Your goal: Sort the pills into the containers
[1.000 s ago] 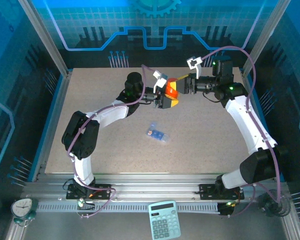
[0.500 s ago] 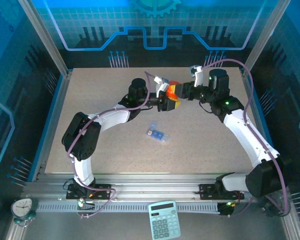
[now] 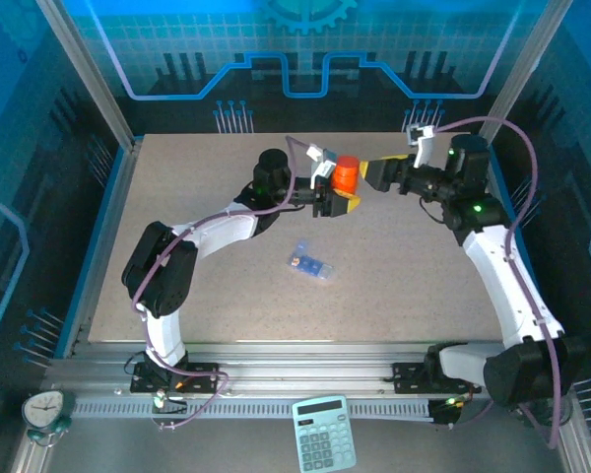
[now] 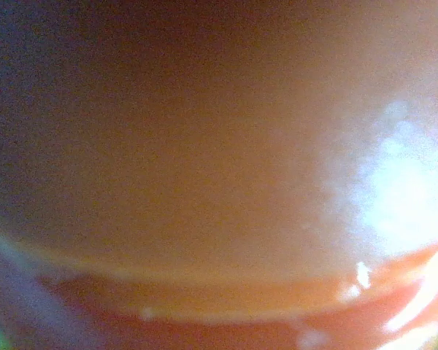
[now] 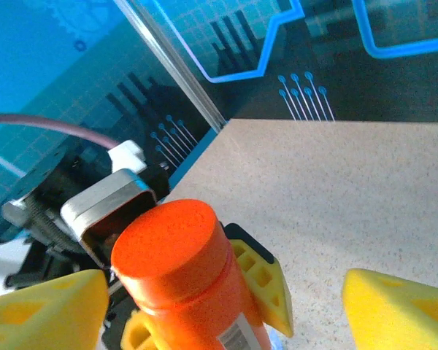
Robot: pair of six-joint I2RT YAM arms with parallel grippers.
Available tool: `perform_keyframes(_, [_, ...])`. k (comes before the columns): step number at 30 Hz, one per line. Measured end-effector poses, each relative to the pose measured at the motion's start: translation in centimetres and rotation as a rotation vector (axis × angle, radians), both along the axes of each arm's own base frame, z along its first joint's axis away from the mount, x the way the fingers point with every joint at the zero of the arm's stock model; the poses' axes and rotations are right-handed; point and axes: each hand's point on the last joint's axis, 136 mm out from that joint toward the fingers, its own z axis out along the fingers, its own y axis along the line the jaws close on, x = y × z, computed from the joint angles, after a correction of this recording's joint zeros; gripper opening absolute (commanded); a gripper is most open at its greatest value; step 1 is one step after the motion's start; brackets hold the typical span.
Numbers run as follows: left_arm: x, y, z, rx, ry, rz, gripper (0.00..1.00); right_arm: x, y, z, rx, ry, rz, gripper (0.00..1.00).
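Item 1. The left arm's fingers (image 3: pixel 351 203) are pinching the orange bottle (image 3: pixel 346 177) by its lower body and holding it upright above the bench (image 3: pixel 197 197), toward the far edge and about midway between the left and right edges. In the left wrist view the bottle's wall is sitting right against the lens, blurred.

Item 2. The round orange cap (image 5: pixel 168 237) is sitting on the bottle's neck. A strip of printed label is showing low on the body; its text is too small to read.

Item 3. The right arm's fingers (image 3: pixel 377 173) are standing spread wide and gripping nothing. They are pointing at the bottle from its right side, just beside the cap and apart from it. In the right wrist view the two yellow pads (image 5: pixel 44 310) are framing the bottle without touching it.

Item 4. The pill box (image 3: pixel 308 263) is lying flat on the bench, about midway between the left and right edges and somewhat nearer the near edge, well apart from both sets of fingers. Whether its compartments are open or shut cannot be told.
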Motion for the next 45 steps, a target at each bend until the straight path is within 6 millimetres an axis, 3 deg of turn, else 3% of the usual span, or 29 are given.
perform_keyframes(3, [-0.6, 0.0, 0.6, -0.008, -0.001, -0.041, 0.11, -0.9, 0.5, 0.7, 0.014, -0.024, 0.058, 0.92])
perform_keyframes(13, [-1.9, 0.0, 1.9, -0.016, 0.010, -0.132, 0.11, -1.0, 3.4, -1.0, 0.002, 0.034, 0.199, 0.92])
perform_keyframes(24, [-2.4, 0.0, 1.6, -0.002, 0.034, -0.163, 0.11, -0.8, 4.9, -0.6, -0.011, 0.022, 0.242, 0.83])
perform_keyframes(28, [-2.5, 0.1, 1.6, -0.001, 0.035, -0.169, 0.11, -0.8, 5.6, -0.9, -0.016, 0.032, 0.260, 0.76])
perform_keyframes(35, [-2.4, 0.1, 1.1, 0.012, 0.070, -0.169, 0.11, -0.7, 6.2, -1.4, -0.033, 0.028, 0.279, 0.47])
perform_keyframes(38, [-2.4, 0.1, 0.9, 0.018, 0.099, -0.169, 0.13, -0.5, 6.1, -1.5, -0.047, 0.017, 0.270, 0.40])
perform_keyframes(41, [-2.3, 0.1, 0.8, 0.020, 0.103, -0.166, 0.26, -0.4, 6.0, -1.6, -0.052, 0.017, 0.261, 0.38])
perform_keyframes(43, [-2.3, 0.1, 0.8, 0.021, 0.103, -0.165, 0.41, -0.3, 6.0, -1.7, -0.052, 0.016, 0.255, 0.34])
perform_keyframes(45, [-2.2, 0.1, 0.6, 0.025, 0.105, -0.158, 0.99, -0.3, 5.8, -1.9, -0.056, 0.012, 0.238, 0.33])
